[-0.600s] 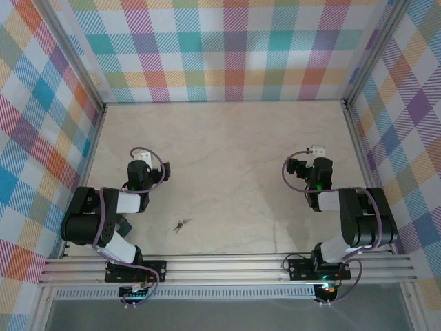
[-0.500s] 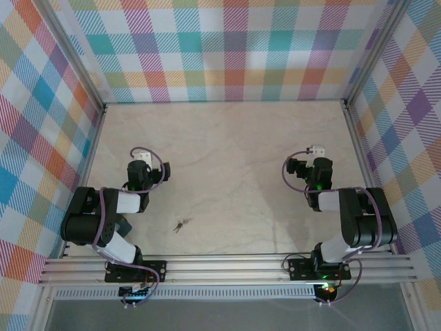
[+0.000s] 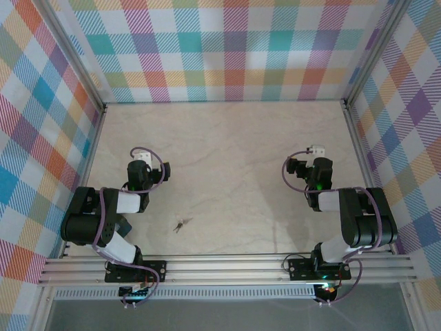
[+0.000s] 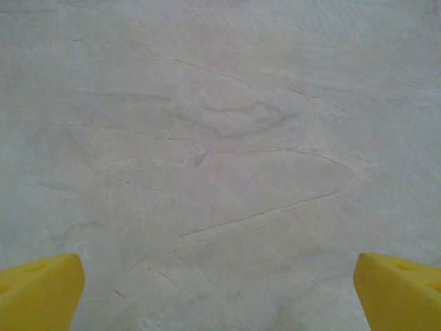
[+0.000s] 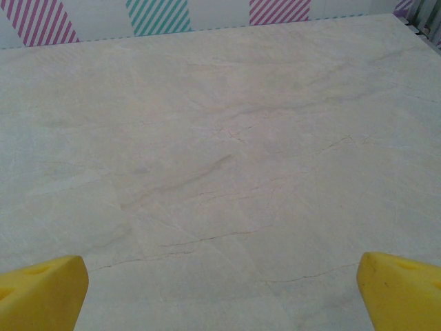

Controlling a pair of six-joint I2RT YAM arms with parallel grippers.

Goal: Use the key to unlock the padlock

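A tiny dark spindly clump (image 3: 181, 224) lies on the pale marble table (image 3: 227, 152) near the front edge. It is too small to tell padlock from key in it. My left gripper (image 3: 140, 167) rests folded back to the clump's upper left, well apart from it. My right gripper (image 3: 318, 169) rests far to the right. In the left wrist view the left gripper (image 4: 220, 293) is open, its yellow fingertips (image 4: 40, 289) wide apart over bare table. In the right wrist view the right gripper (image 5: 220, 293) is open too, its yellow fingertips (image 5: 400, 289) apart with nothing between them.
Plaid walls (image 3: 227, 48) close in the table at the back and both sides. An aluminium rail (image 3: 227, 265) runs along the near edge and carries both arm bases. A striped wall strip (image 5: 158, 14) shows beyond the table in the right wrist view.
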